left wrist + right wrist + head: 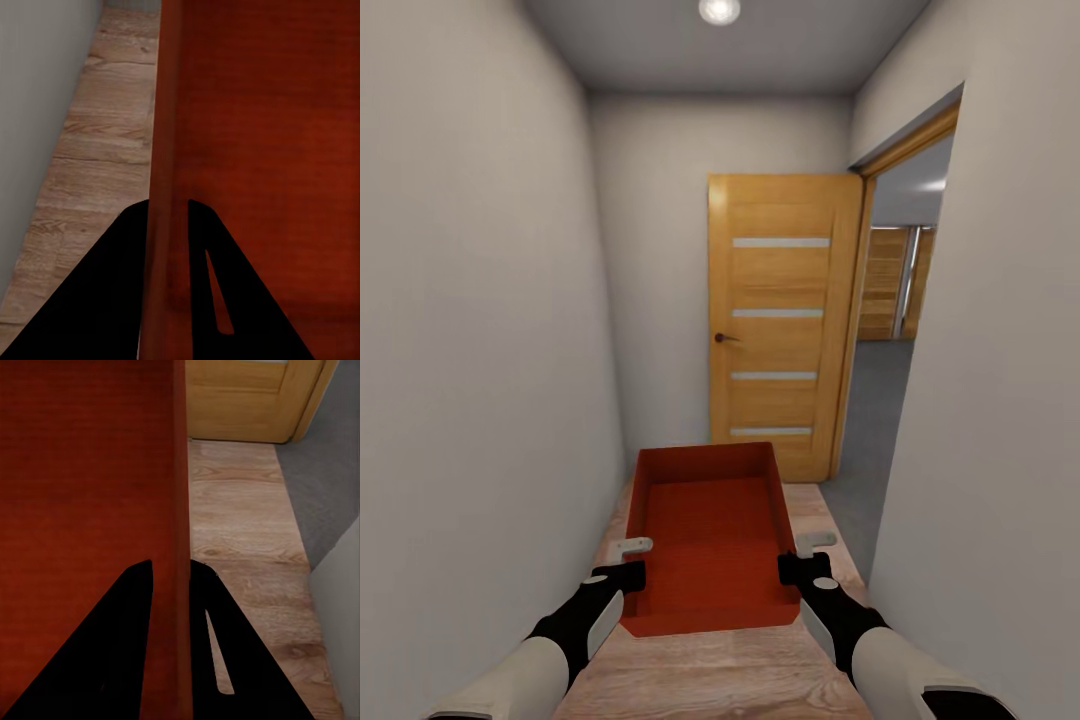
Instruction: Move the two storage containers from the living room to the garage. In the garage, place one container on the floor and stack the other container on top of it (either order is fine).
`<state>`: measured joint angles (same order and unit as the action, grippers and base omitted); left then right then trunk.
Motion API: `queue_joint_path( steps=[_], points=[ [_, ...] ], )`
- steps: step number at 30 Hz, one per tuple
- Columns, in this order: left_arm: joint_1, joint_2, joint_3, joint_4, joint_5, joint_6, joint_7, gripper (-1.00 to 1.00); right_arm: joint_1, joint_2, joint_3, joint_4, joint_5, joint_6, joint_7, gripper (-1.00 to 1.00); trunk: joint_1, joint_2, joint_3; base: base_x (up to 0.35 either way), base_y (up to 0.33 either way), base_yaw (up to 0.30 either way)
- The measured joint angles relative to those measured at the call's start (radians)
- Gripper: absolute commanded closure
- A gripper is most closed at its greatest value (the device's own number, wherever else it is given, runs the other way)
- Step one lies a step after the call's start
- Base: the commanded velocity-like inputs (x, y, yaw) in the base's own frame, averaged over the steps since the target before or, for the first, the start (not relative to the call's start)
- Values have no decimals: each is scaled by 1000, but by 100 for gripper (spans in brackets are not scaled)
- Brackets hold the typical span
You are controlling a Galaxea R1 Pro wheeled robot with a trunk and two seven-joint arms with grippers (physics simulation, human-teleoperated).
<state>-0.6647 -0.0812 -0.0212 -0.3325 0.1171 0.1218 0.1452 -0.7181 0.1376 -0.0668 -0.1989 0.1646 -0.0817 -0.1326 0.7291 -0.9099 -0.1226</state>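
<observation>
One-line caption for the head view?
Both grippers carry an orange-red open-topped storage container down a wood-floored hallway toward an open wooden door.

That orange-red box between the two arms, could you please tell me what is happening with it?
The robot is carrying one storage container with both arms in a narrow hallway. The left gripper clamps its left wall and the right gripper its right wall, fingers straddling each rim. Ahead, a wooden door stands open beside a doorway onto grey floor.
</observation>
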Motion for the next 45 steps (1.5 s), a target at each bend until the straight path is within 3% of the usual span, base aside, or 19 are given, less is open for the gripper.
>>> queue_joint_path(
  steps=[45],
  points=[
    [0, 0, -3, -3, 1, 7, 1, 100, 0, 0, 0, 0, -2, 3, 0, 100, 0, 0, 0, 322, 0, 0]
  ],
)
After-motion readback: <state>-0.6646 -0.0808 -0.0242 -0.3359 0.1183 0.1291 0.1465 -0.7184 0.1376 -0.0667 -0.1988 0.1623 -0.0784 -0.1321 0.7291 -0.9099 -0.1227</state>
